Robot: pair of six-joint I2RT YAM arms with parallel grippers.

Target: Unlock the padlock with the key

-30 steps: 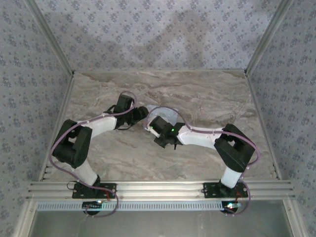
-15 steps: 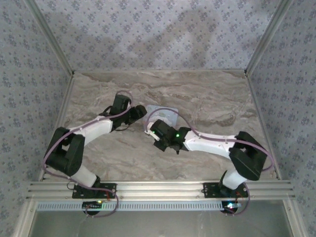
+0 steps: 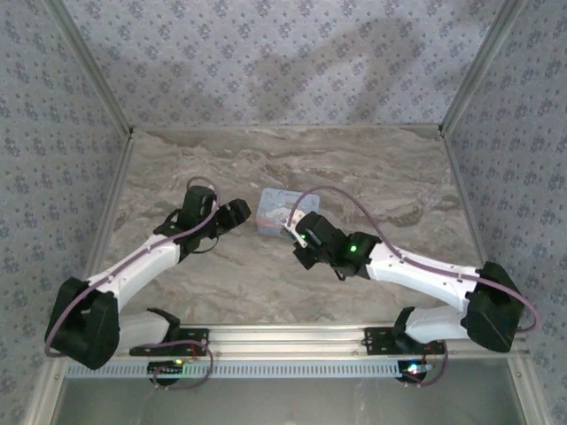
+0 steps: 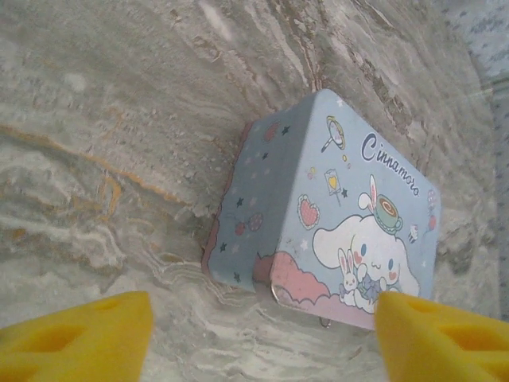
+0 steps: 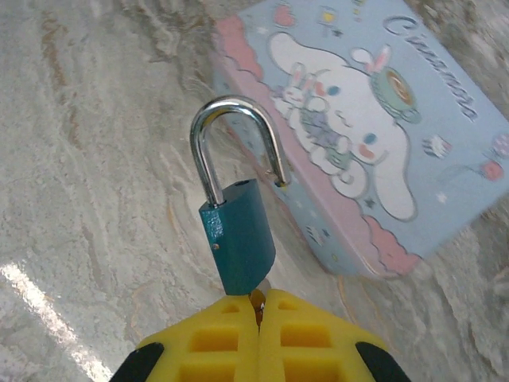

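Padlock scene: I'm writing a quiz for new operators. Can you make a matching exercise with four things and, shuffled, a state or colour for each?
Things:
1 padlock
2 tin
3 left claw
4 right claw

States:
A pale blue, cartoon print
B shut on the key at the padlock's base
C shackle sprung open
D open, empty

Pairs: 1-C, 2-A, 3-D, 4-B

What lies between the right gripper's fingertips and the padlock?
A thin sliver, apparently the key, pinched by the shut right gripper under the padlock; right wrist view shows it.
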